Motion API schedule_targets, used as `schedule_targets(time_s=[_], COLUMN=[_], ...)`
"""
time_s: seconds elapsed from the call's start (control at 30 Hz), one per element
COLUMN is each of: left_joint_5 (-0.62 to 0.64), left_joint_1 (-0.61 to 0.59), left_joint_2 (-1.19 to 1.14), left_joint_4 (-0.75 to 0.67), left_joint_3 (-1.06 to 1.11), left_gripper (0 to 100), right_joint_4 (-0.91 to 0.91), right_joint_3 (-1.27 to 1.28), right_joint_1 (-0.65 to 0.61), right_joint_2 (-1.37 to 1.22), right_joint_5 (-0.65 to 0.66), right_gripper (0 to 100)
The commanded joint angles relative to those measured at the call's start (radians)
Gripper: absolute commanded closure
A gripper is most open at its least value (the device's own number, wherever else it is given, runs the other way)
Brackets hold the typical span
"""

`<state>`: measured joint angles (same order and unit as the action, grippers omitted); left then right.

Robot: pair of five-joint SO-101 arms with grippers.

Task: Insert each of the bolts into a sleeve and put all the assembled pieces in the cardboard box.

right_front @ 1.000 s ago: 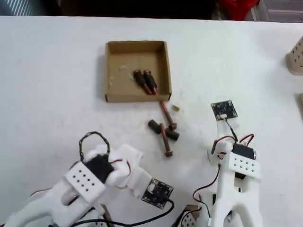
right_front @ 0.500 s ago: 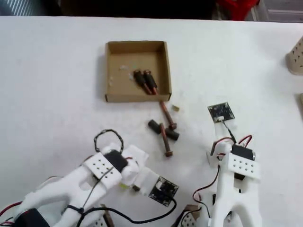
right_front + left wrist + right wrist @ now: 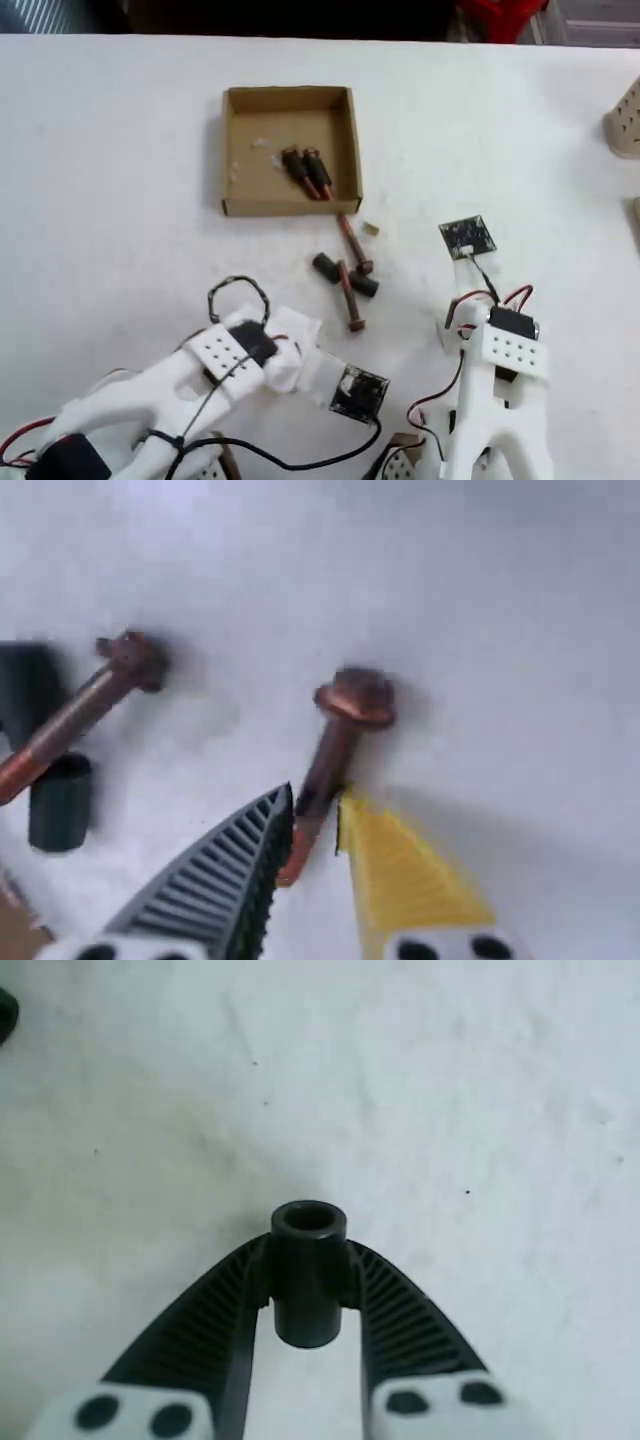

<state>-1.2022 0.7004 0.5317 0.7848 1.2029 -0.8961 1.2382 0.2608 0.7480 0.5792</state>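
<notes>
The cardboard box (image 3: 290, 150) holds two assembled pieces (image 3: 308, 172). In front of it lie two copper bolts (image 3: 352, 243) (image 3: 347, 295) and two black sleeves (image 3: 325, 266) (image 3: 363, 285). My left gripper (image 3: 315, 805) is open by a narrow gap. The shank of one bolt (image 3: 335, 745) shows in that gap, with its head pointing away. I cannot tell whether the fingers touch it. The other bolt (image 3: 75, 720) and a sleeve (image 3: 60, 800) lie beside it. My right gripper (image 3: 308, 1300) is shut on a black sleeve (image 3: 308, 1270), held over bare table with its bore showing.
The left arm (image 3: 230, 365) sits at the front left and the right arm (image 3: 505, 350) at the front right. A small tan scrap (image 3: 371, 229) lies by the box corner. A beige perforated object (image 3: 625, 120) stands at the right edge.
The left arm has swung to the right, toward the loose bolts. The right arm shifted slightly and then held still with the sleeve.
</notes>
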Motion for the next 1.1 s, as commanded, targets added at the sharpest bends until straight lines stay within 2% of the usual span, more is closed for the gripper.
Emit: schedule_targets(time_s=[0.0, 0.17, 0.27, 0.5, 0.73, 0.97, 1.07], left_joint_5=[0.155, 0.33, 0.431, 0.566, 0.439, 0.364, 0.354], left_joint_1=[0.025, 0.031, 0.038, 0.093, 0.07, 0.025, 0.024], left_joint_2=[0.001, 0.044, 0.117, 0.294, 0.3, 0.133, 0.03], left_joint_4=[-0.04, -0.035, 0.023, 0.152, 0.167, -0.043, -0.061], left_joint_3=[-0.014, -0.012, -0.015, -0.008, -0.012, -0.017, -0.069], left_gripper=[92, 92, 92, 92, 77, 79, 79], right_joint_4=[0.015, 0.015, 0.015, 0.015, 0.015, 0.015, 0.015], right_joint_3=[-0.006, -0.006, -0.006, -0.006, -0.006, -0.006, -0.006], right_joint_1=[0.008, 0.008, 0.008, 0.005, 0.007, 0.008, 0.008], right_joint_2=[0.025, 0.022, 0.022, 0.019, 0.019, 0.021, 0.021], right_joint_5=[0.008, 0.008, 0.008, 0.008, 0.008, 0.003, 0.002], right_gripper=[98.1, 98.1, 98.1, 98.1, 98.1, 98.1, 98.1])
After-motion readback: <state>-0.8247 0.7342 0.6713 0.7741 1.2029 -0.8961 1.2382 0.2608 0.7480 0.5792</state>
